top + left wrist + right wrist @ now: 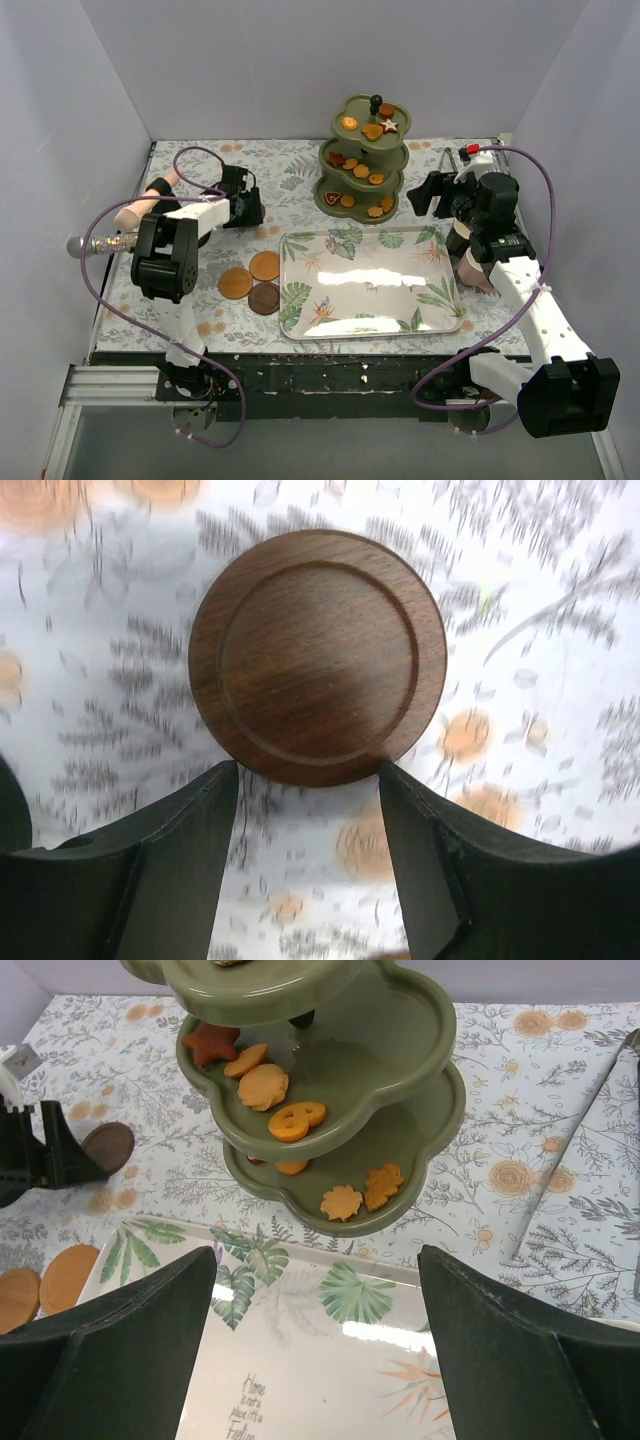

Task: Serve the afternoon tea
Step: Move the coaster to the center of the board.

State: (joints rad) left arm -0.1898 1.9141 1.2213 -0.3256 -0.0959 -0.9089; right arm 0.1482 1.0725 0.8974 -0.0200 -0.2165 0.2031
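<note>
A dark brown round coaster point(318, 658) lies flat on the flowered cloth. My left gripper point(308, 780) is open, its two fingertips at the coaster's near rim, nothing between them. The same coaster shows in the top view point(268, 232) beside the left gripper point(245, 210). Three more coasters point(255, 282) lie left of the tray. The olive-green three-tier stand point(365, 160) holds orange and brown biscuits point(296, 1120). My right gripper point(315, 1260) is open and empty above the tray's far edge, facing the stand point(400, 1070); it also shows in the top view point(425, 195). No mug shows plainly.
A leaf-printed rectangular tray point(300, 300) lies in the middle front. Metal tongs point(570, 1160) lie right of the stand. A glittery microphone point(100, 243) lies at the left edge. A pinkish thing point(475, 270) is half hidden under the right arm. White walls close in three sides.
</note>
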